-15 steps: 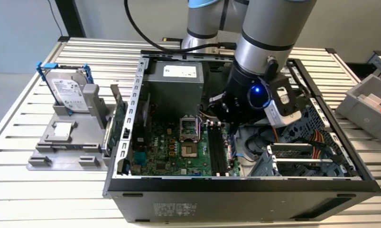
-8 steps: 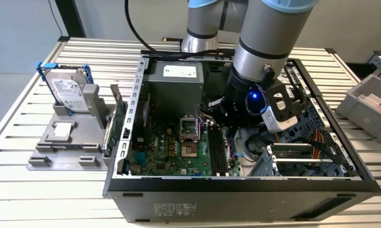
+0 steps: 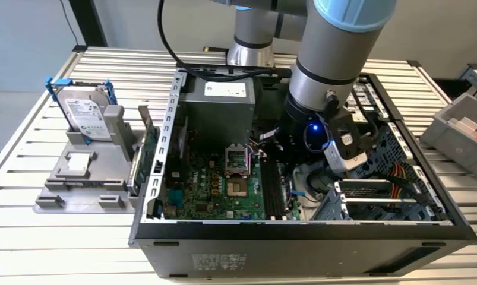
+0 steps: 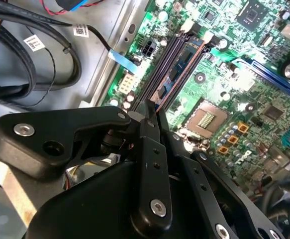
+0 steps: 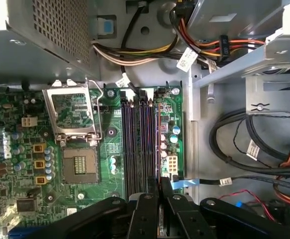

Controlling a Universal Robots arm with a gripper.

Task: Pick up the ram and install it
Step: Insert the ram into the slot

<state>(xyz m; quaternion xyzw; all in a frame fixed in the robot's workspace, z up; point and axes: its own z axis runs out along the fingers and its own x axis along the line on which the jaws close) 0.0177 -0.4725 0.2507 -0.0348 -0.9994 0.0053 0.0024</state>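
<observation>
We found the gripper (image 4: 152, 117) lowered inside the computer case (image 3: 302, 228), its fingers closed on the ram (image 4: 177, 69), which stood in a motherboard (image 5: 110, 132) slot.

Matt black plastic hand (image 4: 149, 117), glossy green motherboard (image 5: 110, 129), bare grey sheet-metal case (image 3: 302, 243)

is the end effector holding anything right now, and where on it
The end effector is closed on the ram, which stands on edge in a memory slot of the motherboard. The hold is on the stick's top edge, near the middle of its length.
</observation>
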